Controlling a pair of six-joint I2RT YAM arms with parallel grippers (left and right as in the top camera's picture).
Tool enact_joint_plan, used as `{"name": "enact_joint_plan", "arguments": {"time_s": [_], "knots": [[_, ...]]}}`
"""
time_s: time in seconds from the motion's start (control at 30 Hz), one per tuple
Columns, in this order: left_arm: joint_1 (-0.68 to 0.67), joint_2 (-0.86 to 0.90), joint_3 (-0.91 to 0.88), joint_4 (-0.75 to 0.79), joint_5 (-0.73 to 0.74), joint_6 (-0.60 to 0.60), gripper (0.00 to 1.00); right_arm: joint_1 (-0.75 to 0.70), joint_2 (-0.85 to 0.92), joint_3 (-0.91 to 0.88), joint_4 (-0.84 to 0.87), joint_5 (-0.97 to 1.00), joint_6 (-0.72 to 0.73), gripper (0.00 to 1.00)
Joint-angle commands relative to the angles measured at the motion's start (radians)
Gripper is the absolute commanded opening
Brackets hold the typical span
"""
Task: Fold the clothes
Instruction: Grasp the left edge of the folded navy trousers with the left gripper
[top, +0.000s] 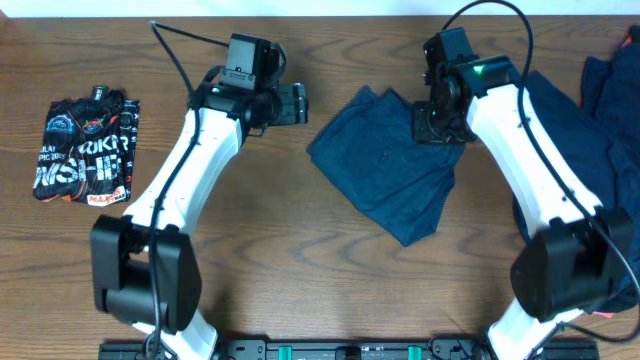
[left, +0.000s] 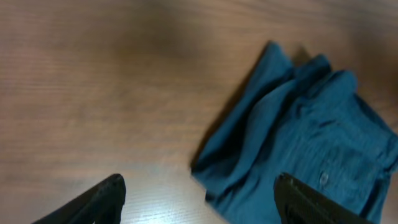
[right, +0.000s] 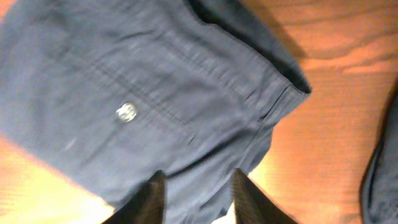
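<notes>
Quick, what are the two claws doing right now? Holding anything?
Left gripper: jaws wide open, empty, beside the navy shorts.
Right gripper: jaws opening above the shorts' cloth; it holds nothing.

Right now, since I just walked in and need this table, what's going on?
Folding is under way. Navy shorts lie rumpled on the table. The right end effector is over their far right corner, fingers apart with nothing between. The left end effector hangs open above bare wood beside them. More navy clothes are heaped at right; a printed garment lies folded at left.
</notes>
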Motion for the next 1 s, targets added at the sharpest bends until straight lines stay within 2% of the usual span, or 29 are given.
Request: {"name": "enact_joint_plan", "arguments": {"time_s": [0.0,0.2,0.23,0.3,0.37,0.43,0.47,0.57,0.63,0.8,0.83,0.87,0.9,0.93,0.97], "knots": [[-0.002,0.095,-0.003,0.035,0.151,0.054,0.78,0.032,-0.063,0.020,-0.019,-0.043,-0.010,0.55],[-0.042,0.222,-0.004,0.042,0.331,0.054,0.78,0.037,-0.085,0.019,-0.045,-0.042,-0.006,0.54],[-0.053,0.240,-0.004,0.027,0.349,0.054,0.76,0.036,-0.085,0.019,-0.047,-0.042,-0.005,0.54],[-0.077,0.262,-0.004,-0.026,0.362,0.055,0.63,0.032,-0.085,0.019,-0.047,-0.039,-0.005,0.53],[-0.097,0.271,-0.004,-0.107,0.372,0.060,0.45,0.026,-0.085,0.019,-0.050,-0.030,-0.006,0.53],[-0.114,0.271,-0.004,-0.200,0.372,0.080,0.10,0.014,-0.085,0.019,-0.056,-0.016,-0.006,0.53],[-0.121,0.271,-0.004,-0.262,0.372,0.080,0.06,0.009,-0.085,0.019,-0.059,-0.011,-0.006,0.53],[-0.147,0.271,-0.004,-0.452,0.373,0.080,0.06,-0.019,-0.085,0.019,-0.068,-0.005,-0.006,0.53],[-0.160,0.270,-0.004,-0.525,0.372,0.080,0.06,-0.039,-0.085,0.019,-0.071,-0.005,-0.006,0.52],[-0.144,0.242,0.002,-0.541,0.364,0.080,0.17,-0.074,-0.085,0.019,-0.089,-0.005,-0.006,0.53],[-0.137,0.235,0.005,-0.534,0.364,0.080,0.26,-0.077,-0.085,0.019,-0.094,-0.005,-0.007,0.53],[-0.127,0.229,0.008,-0.525,0.364,0.080,0.47,-0.079,-0.085,0.018,-0.099,-0.005,-0.010,0.53],[-0.115,0.222,0.010,-0.512,0.364,0.080,0.93,-0.080,-0.085,0.018,-0.101,-0.005,-0.017,0.53],[-0.105,0.220,0.010,-0.503,0.364,0.080,0.98,-0.080,-0.085,0.018,-0.103,-0.005,-0.018,0.53],[-0.096,0.219,0.010,-0.497,0.364,0.080,0.98,-0.080,-0.085,0.018,-0.103,-0.005,-0.017,0.53]]}}
